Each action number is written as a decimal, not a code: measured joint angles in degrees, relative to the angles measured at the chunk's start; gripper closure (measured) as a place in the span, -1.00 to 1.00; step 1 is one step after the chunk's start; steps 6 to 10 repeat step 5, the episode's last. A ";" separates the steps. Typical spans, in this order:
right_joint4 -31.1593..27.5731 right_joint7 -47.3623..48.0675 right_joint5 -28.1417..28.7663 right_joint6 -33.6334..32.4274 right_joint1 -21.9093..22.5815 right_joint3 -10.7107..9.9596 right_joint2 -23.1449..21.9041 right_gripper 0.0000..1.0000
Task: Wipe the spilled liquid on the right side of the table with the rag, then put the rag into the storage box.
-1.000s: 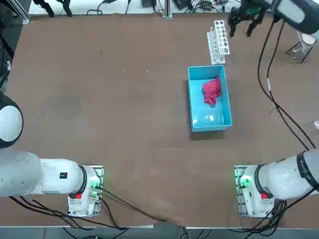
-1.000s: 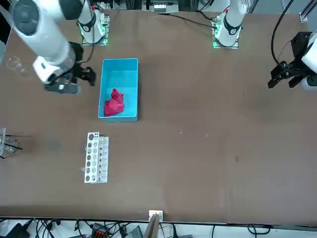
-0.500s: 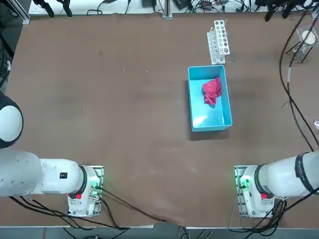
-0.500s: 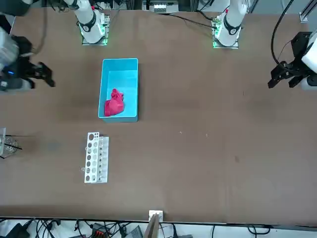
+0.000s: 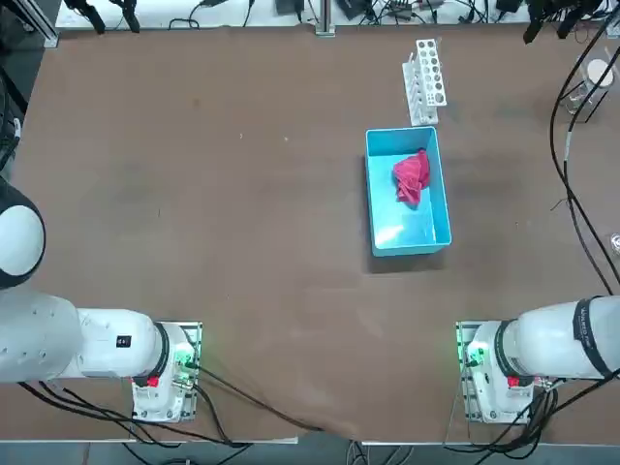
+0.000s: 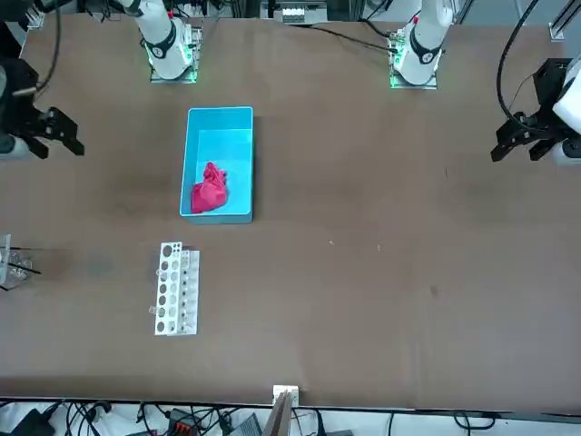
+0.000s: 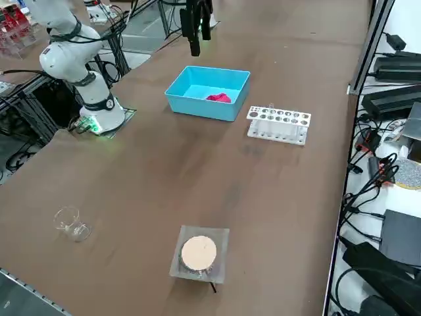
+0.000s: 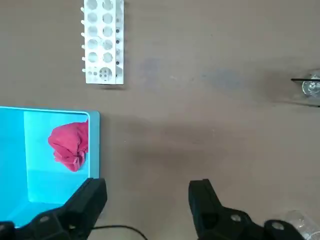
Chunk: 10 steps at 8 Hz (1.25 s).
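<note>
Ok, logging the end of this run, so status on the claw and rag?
Right claw open, empty, above the table. Rag inside storage box. Nothing seen covering the box.

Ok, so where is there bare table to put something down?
Bare: the wide stretch left of the storage box, and the strip between it and the right gripper. Crowded: beside the box's far end, where the white rack stands.

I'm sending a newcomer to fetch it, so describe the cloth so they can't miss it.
On the brown table, find the light-blue rectangular bin that stands beside the white test-tube rack. Inside it lies a small, crumpled pink-red rag. It is soft and bunched up, unlike the stiff, hole-punched rack outside.
</note>
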 joint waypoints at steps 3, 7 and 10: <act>-0.23 0.00 -0.01 0.08 -2.43 2.45 -0.11 -1.00; -0.23 0.00 0.00 -0.15 -2.65 2.95 -0.17 -1.00; -0.23 0.00 0.00 -0.15 -2.65 2.95 -0.17 -1.00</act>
